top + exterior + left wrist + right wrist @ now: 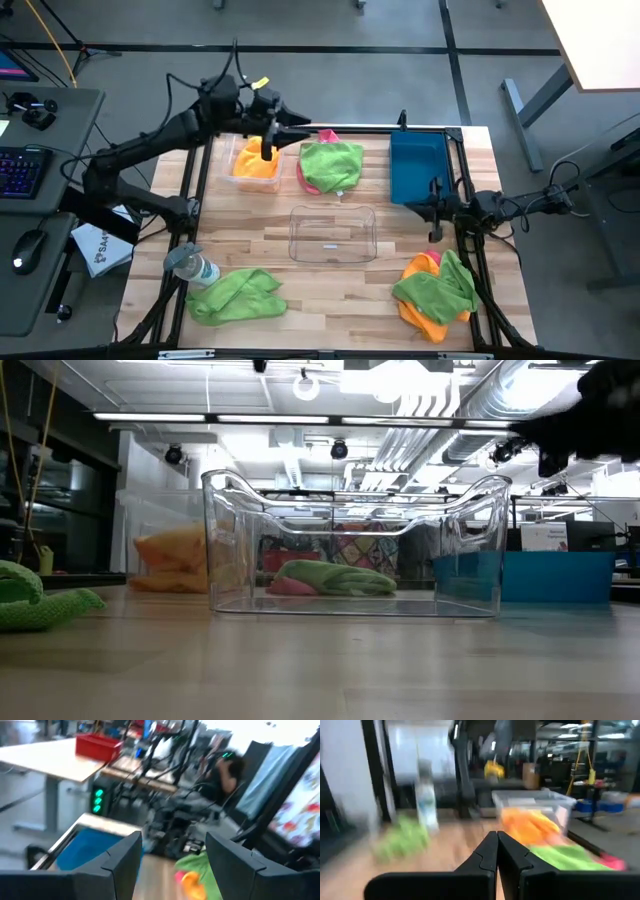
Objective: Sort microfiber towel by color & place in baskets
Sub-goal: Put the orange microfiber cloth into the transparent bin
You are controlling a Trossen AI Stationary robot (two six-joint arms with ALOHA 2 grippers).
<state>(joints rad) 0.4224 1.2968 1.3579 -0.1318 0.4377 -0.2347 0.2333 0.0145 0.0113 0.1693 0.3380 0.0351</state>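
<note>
A clear basket (255,172) at the far left holds orange towels (256,163). My left gripper (272,138) hovers over it, open (172,865) and holding nothing. A green towel (332,163) lies on a pink one (327,135) on the table at the far middle. The blue basket (418,170) stands far right, and a second clear basket (332,235) stands in the middle with nothing in it (355,545). Another green towel (235,295) lies near left. A green-over-orange pile (435,290) lies near right. My right gripper (435,208) is shut (497,850) beside the blue basket's near end.
A clear plastic bottle (190,265) stands at the table's left edge, next to the near-left green towel. A white printed bag (100,250) sits off the table on the left. Bare wood shows between the middle basket and the near edge.
</note>
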